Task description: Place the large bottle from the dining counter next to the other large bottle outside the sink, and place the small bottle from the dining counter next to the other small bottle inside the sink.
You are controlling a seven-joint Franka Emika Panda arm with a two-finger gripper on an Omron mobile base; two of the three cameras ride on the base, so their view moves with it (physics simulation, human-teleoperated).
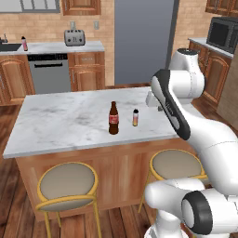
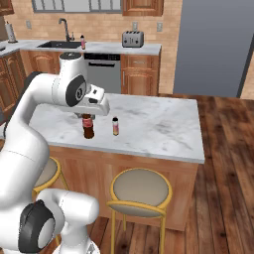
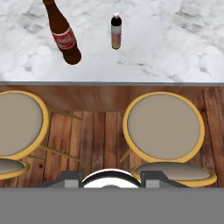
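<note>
Marble counter (image 1: 69,121), 2 bottles (image 1: 113,119) upright

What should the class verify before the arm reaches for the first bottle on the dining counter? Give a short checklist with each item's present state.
1. Large bottle stands upright on the dining counter: ok.
2. Small bottle stands upright beside it, with a gap between the two: ok.
3. Gripper holds nothing; both bottles stand free in the hand view: ok.
4. Jaws wide enough for the large bottle: cannot tell.
5. Other large bottle by the far sink: a pink bottle stands on the counter beside the sink: ok.
6. Other small bottle inside the sink: cannot tell.
</note>
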